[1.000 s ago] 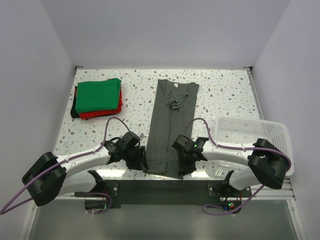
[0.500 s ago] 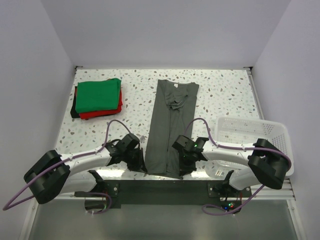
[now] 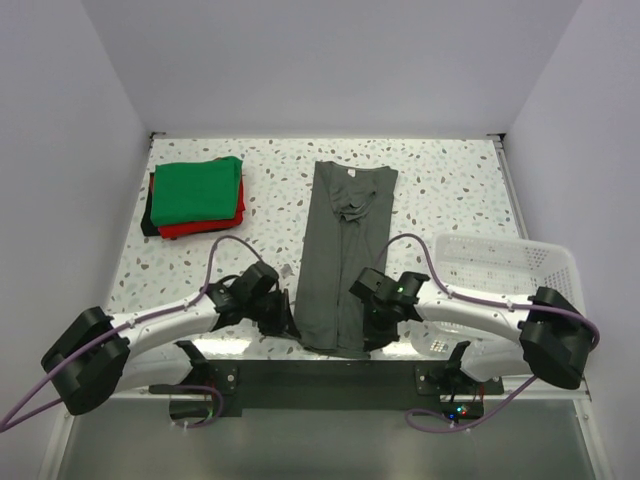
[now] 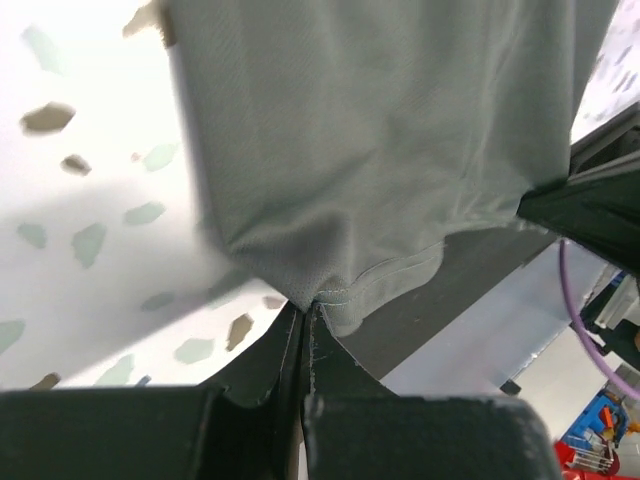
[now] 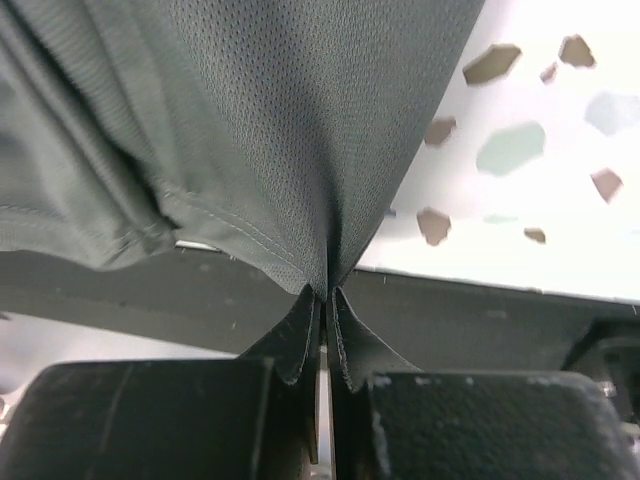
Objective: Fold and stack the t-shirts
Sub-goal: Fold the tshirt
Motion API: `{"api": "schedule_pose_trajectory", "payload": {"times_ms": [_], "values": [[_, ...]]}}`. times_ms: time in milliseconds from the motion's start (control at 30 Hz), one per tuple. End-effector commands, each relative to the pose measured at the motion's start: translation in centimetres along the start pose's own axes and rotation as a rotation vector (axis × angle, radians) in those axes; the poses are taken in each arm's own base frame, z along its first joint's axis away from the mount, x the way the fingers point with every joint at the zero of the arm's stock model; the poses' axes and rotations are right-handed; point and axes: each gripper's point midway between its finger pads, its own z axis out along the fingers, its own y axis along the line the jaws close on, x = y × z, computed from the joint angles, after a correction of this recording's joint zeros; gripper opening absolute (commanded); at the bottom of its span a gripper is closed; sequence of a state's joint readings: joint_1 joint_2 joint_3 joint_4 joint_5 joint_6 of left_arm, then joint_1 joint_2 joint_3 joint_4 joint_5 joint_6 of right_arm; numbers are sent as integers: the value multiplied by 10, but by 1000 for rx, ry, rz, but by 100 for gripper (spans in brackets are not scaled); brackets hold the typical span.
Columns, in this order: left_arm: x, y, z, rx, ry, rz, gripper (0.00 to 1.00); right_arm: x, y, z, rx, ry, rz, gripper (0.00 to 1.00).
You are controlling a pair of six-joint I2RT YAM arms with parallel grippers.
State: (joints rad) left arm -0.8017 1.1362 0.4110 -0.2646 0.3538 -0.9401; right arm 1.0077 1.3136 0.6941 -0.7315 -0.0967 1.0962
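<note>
The charcoal-grey t-shirt (image 3: pixel 342 250) lies as a long narrow strip down the middle of the table, collar at the far end. My left gripper (image 3: pixel 286 322) is shut on its near left hem corner (image 4: pixel 330 285). My right gripper (image 3: pixel 372 335) is shut on its near right hem corner (image 5: pixel 320 265). Both corners are lifted slightly at the table's front edge. The folded green t-shirt (image 3: pixel 197 189) lies on top of the folded red t-shirt (image 3: pixel 205 225) at the far left.
A white mesh basket (image 3: pixel 505 275) stands at the right side next to the right arm. A dark cloth edge (image 3: pixel 148 215) shows under the stack. The speckled table (image 3: pixel 440 190) has walls on three sides.
Both grippers have shifted slightly while holding the hem; the right arm's elbow has moved right and the near end of the shirt has narrowed and drawn inward.
</note>
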Motion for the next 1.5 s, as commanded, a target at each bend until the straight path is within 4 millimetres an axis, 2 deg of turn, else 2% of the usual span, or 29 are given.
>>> {"api": "schedule_pose_trajectory", "payload": {"times_ms": [0,167,300,500,533,600,633,700,800,867,900,967,1000,1067,1133,1167,1233,1300,1333,1467], "values": [[-23,-34,-7,58,-41,25,0,-5,6,-24,10,-33,34,0],[-52,-52,-15,53,-105,48,0,-25,8,-42,46,-106,44,0],[-72,-57,-19,62,-142,46,0,-53,9,-57,39,-154,57,0],[-111,-68,-23,97,-200,46,0,-103,9,-66,9,-187,78,0],[-121,-71,-23,98,-210,48,0,-110,5,-63,34,-175,87,0],[-137,-73,-25,95,-232,53,0,-126,10,-70,34,-187,57,0],[-147,-77,-25,95,-242,58,0,-133,6,-71,46,-183,71,0],[-161,-76,-24,90,-252,59,0,-149,6,-72,57,-185,54,0],[-183,-73,-15,86,-244,47,0,-178,-3,-71,75,-190,76,0],[-201,-75,-19,91,-270,51,0,-196,-3,-71,82,-193,67,0],[-207,-70,-14,79,-266,37,0,-202,-5,-71,69,-183,78,0],[-226,-70,-18,89,-295,33,0,-218,-3,-74,61,-194,67,0],[-230,-66,-12,85,-280,22,0,-227,-8,-69,71,-181,83,0],[-247,-68,-13,98,-299,21,0,-241,-6,-72,62,-185,73,0],[-261,-70,-7,112,-298,20,0,-253,-14,-65,75,-161,90,0],[-267,-68,-6,114,-300,14,0,-263,-11,-70,65,-176,83,0],[-280,-69,-1,118,-301,15,0,-271,-18,-62,72,-151,97,0],[-289,-64,6,118,-295,2,0,-284,-18,-63,56,-155,103,0],[-298,-66,4,122,-310,6,0,-286,-21,-56,64,-134,107,0],[-316,-58,7,114,-325,-12,0,-305,-20,-52,52,-137,107,0]]}}
